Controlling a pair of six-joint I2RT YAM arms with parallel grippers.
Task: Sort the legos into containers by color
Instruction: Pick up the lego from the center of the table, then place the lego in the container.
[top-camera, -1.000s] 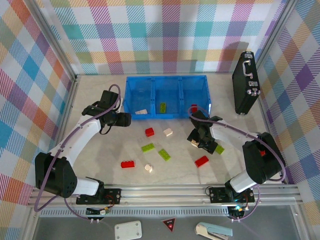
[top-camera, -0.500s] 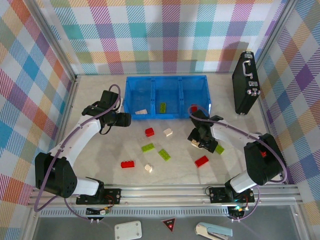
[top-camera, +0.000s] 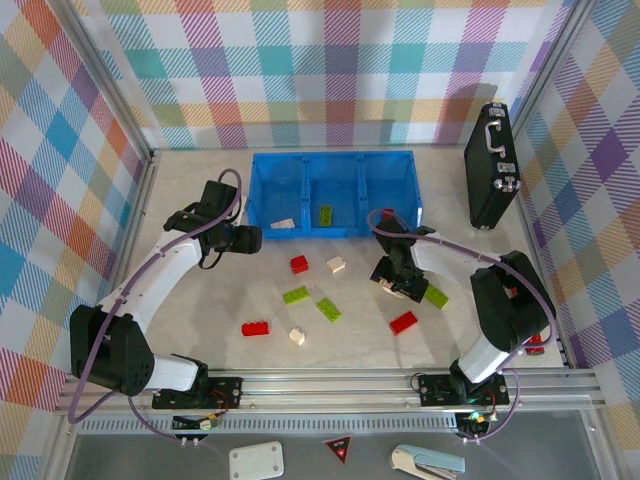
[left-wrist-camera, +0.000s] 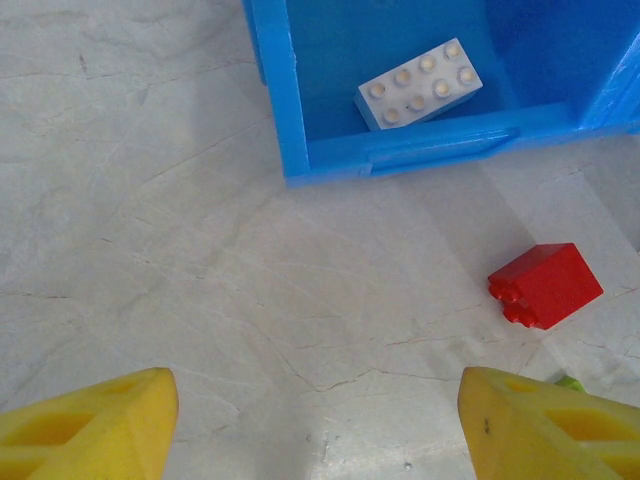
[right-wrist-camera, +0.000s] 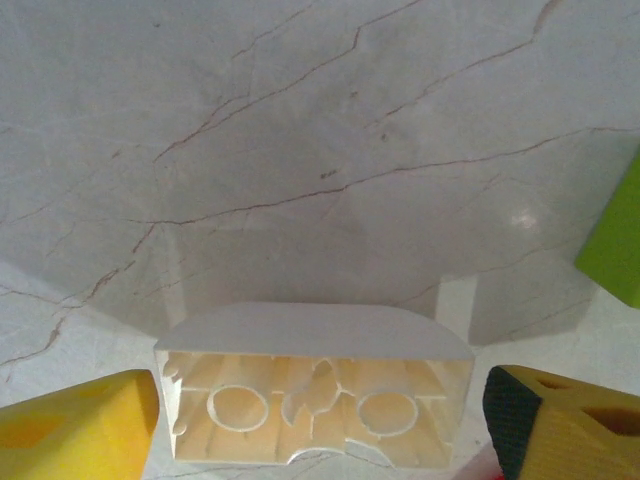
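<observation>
Tabletop (right-wrist-camera: 300, 120), right gripper (right-wrist-camera: 318, 405) wide around lego (right-wrist-camera: 310, 345)

The pale, veined tabletop (top-camera: 215, 305) carries a long blue tray (top-camera: 333, 157) at the back and a black case (top-camera: 491, 165) at the far right. Loose in front of the tray lie a small red brick (top-camera: 299, 264) near a cream brick (top-camera: 336, 265), two lime bricks (top-camera: 296, 294) (top-camera: 329, 309), a long red brick (top-camera: 255, 328), a cream cube (top-camera: 297, 337), a tilted red brick (top-camera: 403, 322), an outer lime brick (top-camera: 436, 296), and a cream brick on its side (right-wrist-camera: 310, 390).
</observation>
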